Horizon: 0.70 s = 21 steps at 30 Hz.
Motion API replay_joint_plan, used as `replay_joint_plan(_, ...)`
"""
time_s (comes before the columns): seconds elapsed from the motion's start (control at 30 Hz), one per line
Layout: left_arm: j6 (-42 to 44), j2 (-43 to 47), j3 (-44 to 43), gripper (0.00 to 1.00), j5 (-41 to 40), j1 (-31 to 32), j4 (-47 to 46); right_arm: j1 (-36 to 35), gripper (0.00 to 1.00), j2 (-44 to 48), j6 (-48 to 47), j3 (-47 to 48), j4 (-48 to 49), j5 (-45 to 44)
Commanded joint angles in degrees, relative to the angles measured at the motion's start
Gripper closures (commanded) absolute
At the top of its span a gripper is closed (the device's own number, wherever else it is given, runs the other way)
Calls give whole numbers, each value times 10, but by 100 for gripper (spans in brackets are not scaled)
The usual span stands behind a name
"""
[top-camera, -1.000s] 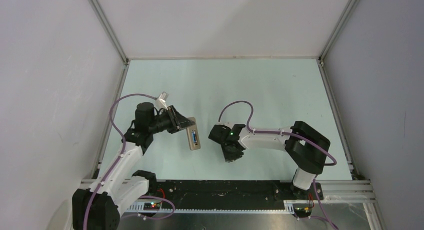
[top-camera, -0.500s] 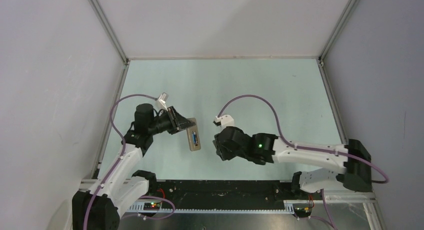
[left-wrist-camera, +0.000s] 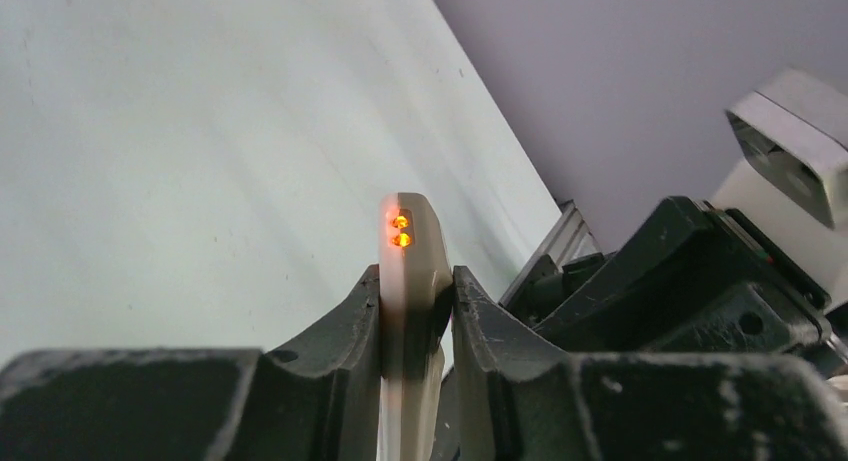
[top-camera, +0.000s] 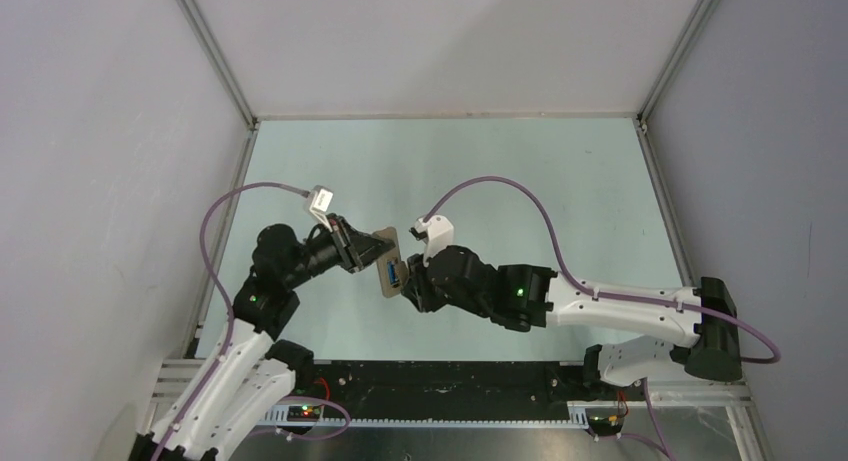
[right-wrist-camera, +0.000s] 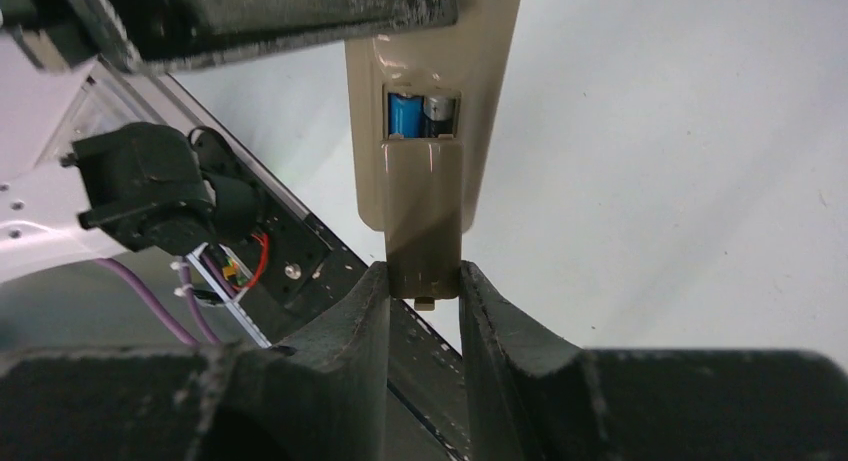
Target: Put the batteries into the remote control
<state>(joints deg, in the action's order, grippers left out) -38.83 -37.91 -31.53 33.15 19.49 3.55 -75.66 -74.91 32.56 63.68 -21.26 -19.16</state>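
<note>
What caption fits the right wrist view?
Right fingers hold the cover partly closed on the remote control, both batteries seated inside.

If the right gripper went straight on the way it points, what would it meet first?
Probably the back of the remote control: the cover clamped in the right gripper lies on it, partway over the batteries. Depth is unclear.

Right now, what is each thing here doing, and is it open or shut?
remote control: held up in the air, back partly open.
batteries: both seated side by side inside it.
cover: partway over the batteries.
left gripper: shut on the remote control.
right gripper: shut on the cover.
</note>
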Motion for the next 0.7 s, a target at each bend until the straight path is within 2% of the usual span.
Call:
replay_joint_plan(0.0,57,45,-12,100,-74,31,-52,-6,81,-12,7,46,8,-25)
replay_joint_plan(0.3,83,101,21,100,-88,55,-97,-6,80,-16,6,57,3,-30)
replay_joint_plan(0.67,94,109,28,100,-85,60,-106,-17,80,-15,-3,70,12,-40)
